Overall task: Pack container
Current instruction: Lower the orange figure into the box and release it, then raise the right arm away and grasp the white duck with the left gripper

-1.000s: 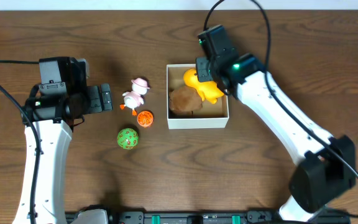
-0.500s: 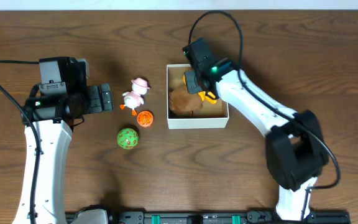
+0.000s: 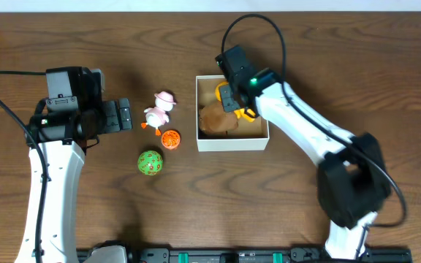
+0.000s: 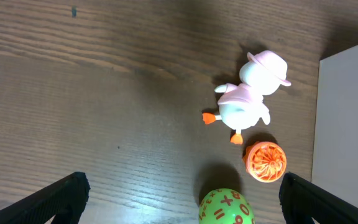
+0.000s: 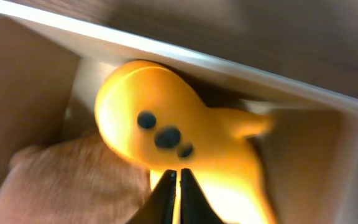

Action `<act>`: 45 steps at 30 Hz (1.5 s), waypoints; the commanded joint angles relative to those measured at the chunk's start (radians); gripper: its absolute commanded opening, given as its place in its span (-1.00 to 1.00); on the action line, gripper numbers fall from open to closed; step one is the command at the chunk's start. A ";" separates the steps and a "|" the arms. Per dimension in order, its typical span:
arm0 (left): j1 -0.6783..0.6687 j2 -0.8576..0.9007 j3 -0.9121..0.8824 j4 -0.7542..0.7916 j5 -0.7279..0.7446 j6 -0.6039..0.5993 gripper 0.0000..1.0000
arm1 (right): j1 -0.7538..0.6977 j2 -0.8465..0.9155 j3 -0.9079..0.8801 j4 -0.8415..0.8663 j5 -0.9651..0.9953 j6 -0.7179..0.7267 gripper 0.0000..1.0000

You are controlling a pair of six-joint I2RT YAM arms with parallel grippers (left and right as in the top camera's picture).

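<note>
1. Cardboard-lined and white-walled, the container (image 3: 232,143) is my landmark. It sits between the two arms. The right gripper (image 5: 179,186) hangs inside its far part, tips pressed together with nothing that I can see between them.
2. Right at those tips is the yellow toy (image 5: 166,134), against the container's far wall. The brown plush (image 3: 214,120) lies touching it, on the side of the container toward the left arm. I judge both to be packed already.
3. Outside the container wall that faces the left arm, the orange ball (image 3: 170,138) is nearest, just beside the container but apart from it.
4. Next out from the container is the white duck (image 3: 159,109), pink-hatted and just beside the orange ball. Its long axis runs slantwise, with the hat end toward the container's far corner and the tail toward the left arm.
5. Farther from the container, on the robot's side of the duck, lies the green ball (image 3: 150,162).
6. Farthest from the container is the left gripper (image 3: 123,115), fingers spread wide and empty, pointing at the container with all three loose toys between. I judge it the nearer arm for the next pick, since the toys lie straight ahead of it. With the duck lying on a slant, I would turn the wrist a little before closing.
</note>
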 commanded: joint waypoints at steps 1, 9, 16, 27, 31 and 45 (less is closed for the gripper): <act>0.004 0.004 0.017 0.000 0.006 0.014 0.96 | -0.011 -0.201 0.044 -0.027 0.054 -0.020 -0.79; 0.004 0.004 0.017 0.000 0.006 0.014 0.96 | -0.170 -0.481 0.044 -0.215 0.054 0.038 -0.71; 0.004 0.004 0.017 -0.013 0.072 -0.042 0.96 | -0.404 -0.562 0.044 -0.380 0.051 0.102 -0.02; 0.003 0.018 0.017 -0.023 0.044 -0.100 0.99 | -0.555 -0.554 0.043 -0.448 0.034 0.104 0.98; 0.003 0.084 0.027 -0.031 0.014 -0.100 0.96 | -0.555 -0.554 0.042 -0.448 0.034 0.104 0.98; -0.146 0.383 0.098 0.105 -0.048 0.188 0.72 | -0.555 -0.554 0.042 -0.473 0.034 0.104 0.99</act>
